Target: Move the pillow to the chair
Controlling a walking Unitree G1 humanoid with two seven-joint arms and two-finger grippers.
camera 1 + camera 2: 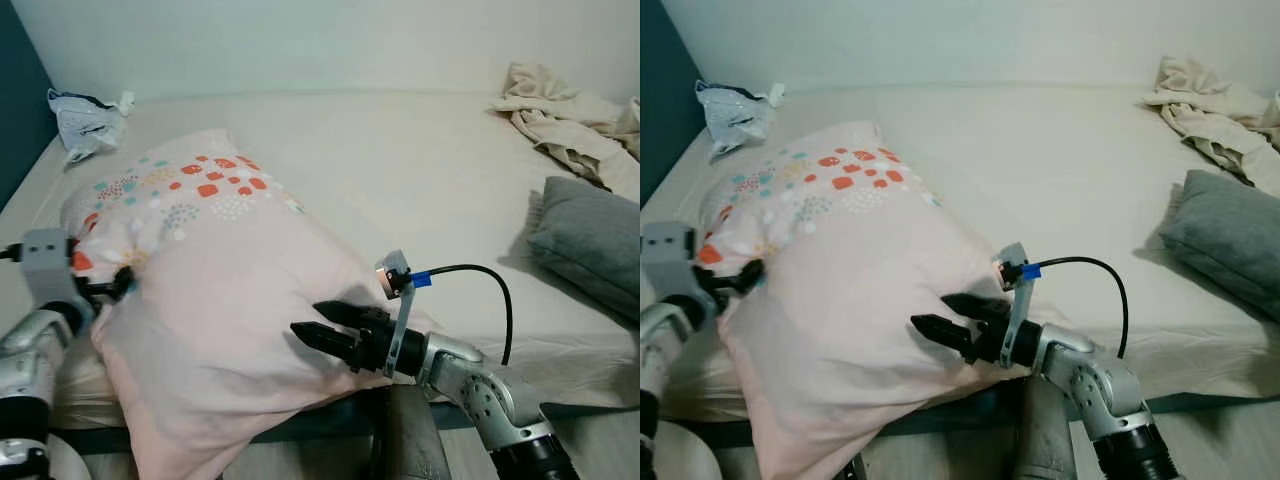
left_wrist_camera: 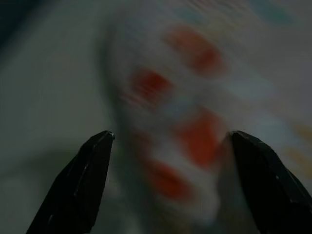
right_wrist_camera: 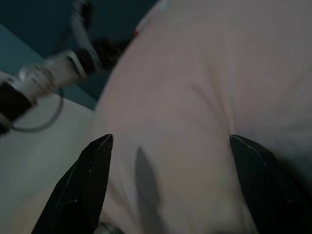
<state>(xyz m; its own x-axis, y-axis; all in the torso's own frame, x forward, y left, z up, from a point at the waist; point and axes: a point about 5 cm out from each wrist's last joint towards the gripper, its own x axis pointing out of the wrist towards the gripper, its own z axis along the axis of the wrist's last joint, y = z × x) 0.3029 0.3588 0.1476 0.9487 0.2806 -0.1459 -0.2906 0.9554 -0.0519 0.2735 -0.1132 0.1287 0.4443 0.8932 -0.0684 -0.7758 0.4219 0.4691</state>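
Both sets of jaws are spread wide, one on each side of the pillow (image 1: 215, 300), so it looks like a pinch by each gripper rather than a two-arm squeeze.

Left eye view: the pink pillow with orange and teal blotches lies on the near-left part of the bed (image 1: 400, 160), its near end drooping off the mattress edge. Its long axis runs from far-left toward the robot. The right gripper (image 1: 322, 325) presses its open fingers into the pillow's right flank; the left gripper (image 1: 112, 285) is against the left edge.

Right eye view: same layout, with a grey cushion (image 1: 1230, 240) well apart on the right, crumpled beige bedding (image 1: 1210, 115) behind it, and a plastic bag (image 1: 735, 112) in the far-left corner.

Left wrist view: blurry, but the red blotches sit right between the fingers (image 2: 80, 185).

Right wrist view: plain pink fabric spans the gap, and the other arm is visible across it.

Neither arm seems clearly nearer.
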